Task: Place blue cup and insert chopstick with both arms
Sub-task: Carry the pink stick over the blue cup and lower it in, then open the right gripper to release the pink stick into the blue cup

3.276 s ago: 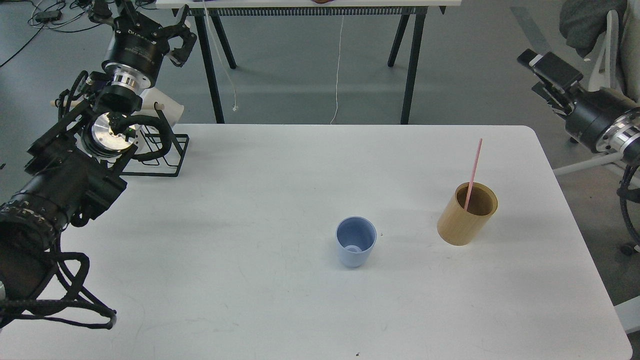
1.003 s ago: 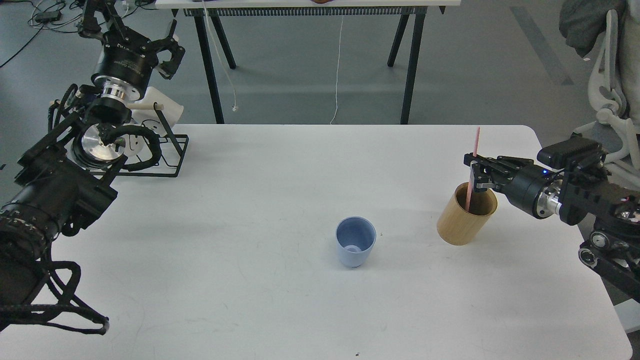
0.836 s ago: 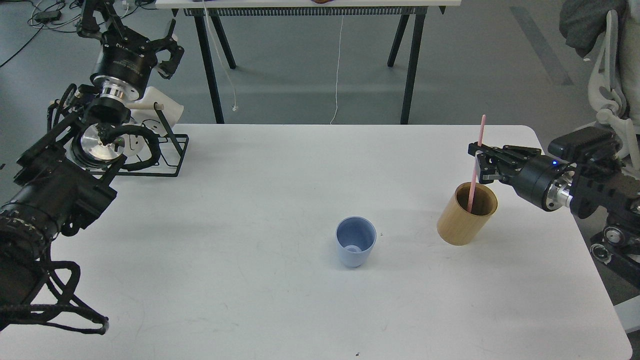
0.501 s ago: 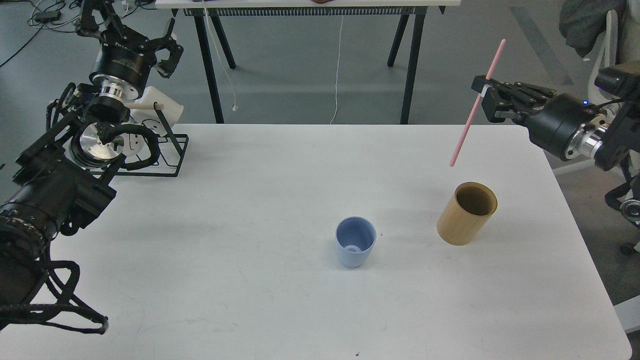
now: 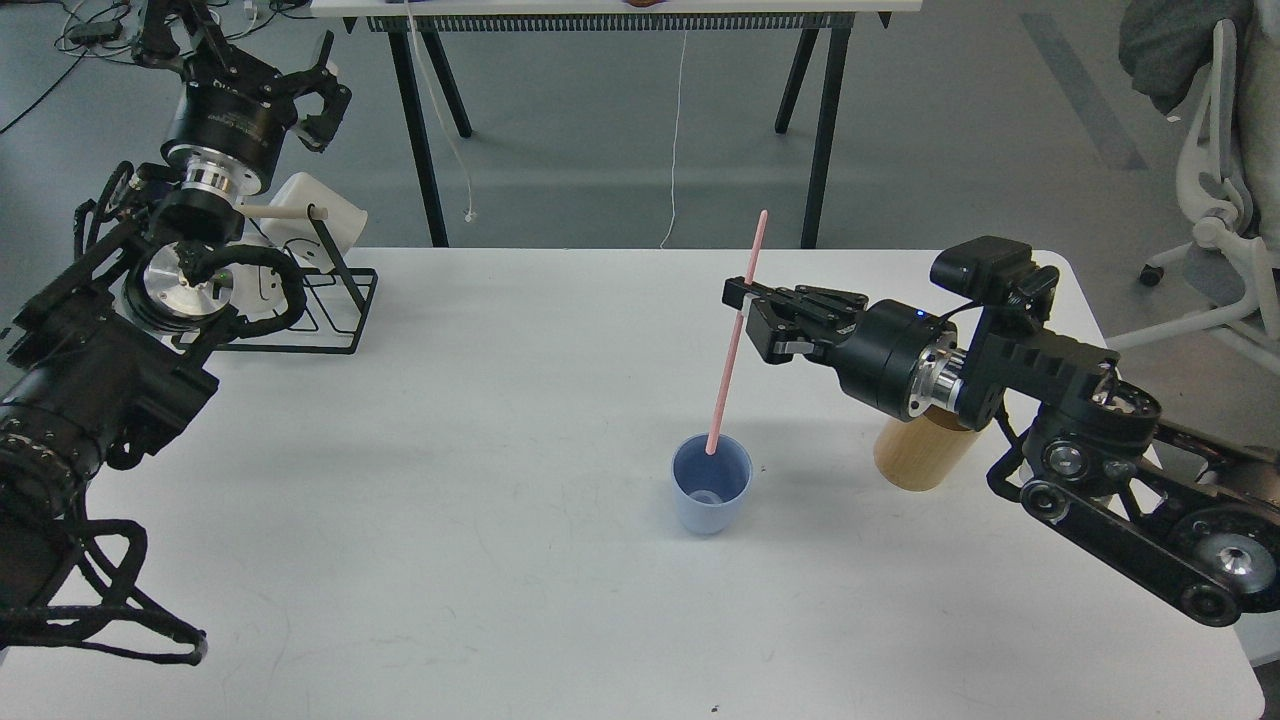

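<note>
Right gripper (image 5: 742, 310) moved left from above tan holder (image 5: 915, 458) since half-second-ago frame; now over table (image 5: 450, 500) centre, fingers clamped on pink chopstick (image 5: 735, 335) about a third down from its top. Chopstick tilted slightly, lower tip at blue cup (image 5: 710, 484) mouth; whether tip is inside rim or just above it, hard to tell. Cup upright, mid-table, left of holder, apart. Left gripper (image 5: 290, 85) raised off table's far-left corner above black wire rack (image 5: 320, 300), fingers spread, holding nothing.
</note>
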You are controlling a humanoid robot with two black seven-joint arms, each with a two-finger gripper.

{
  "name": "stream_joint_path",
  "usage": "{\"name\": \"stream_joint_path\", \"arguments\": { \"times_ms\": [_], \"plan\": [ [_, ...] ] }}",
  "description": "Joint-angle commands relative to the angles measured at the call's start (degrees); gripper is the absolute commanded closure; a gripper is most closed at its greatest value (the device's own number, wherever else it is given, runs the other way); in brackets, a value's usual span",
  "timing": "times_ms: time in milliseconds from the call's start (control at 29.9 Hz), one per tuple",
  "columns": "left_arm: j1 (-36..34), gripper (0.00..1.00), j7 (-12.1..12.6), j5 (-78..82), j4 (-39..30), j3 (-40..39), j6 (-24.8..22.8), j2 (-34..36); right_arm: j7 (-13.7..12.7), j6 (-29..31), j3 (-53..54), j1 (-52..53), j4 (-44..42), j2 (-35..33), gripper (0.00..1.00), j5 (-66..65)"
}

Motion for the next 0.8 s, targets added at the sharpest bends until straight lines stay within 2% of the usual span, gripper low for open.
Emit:
{"name": "stream_joint_path", "arguments": {
  "times_ms": [0,368,501,769],
  "plan": [
    [0.0,0.01,-0.1,0.0,0.0,0.0,0.0,0.0,0.1,-0.1,-0.8,0.0,-2.3,3.0,0.99,-0.1],
    [0.0,0.01,-0.2,0.0,0.0,0.0,0.0,0.8,0.3,-0.2,-3.6,-0.5,-6.1,5.8,0.97,-2.7],
    [0.0,0.01,-0.2,0.0,0.0,0.0,0.0,0.9,0.1,-0.2,-3.7,-0.7,-6.0,5.8,0.89,-2.7],
    [0.0,0.01,-0.3,0.0,0.0,0.0,0.0,1.1,-0.1,-0.3,-3.5,-1.5,-5.6,5.4,0.8,-2.5]
  ]
}}
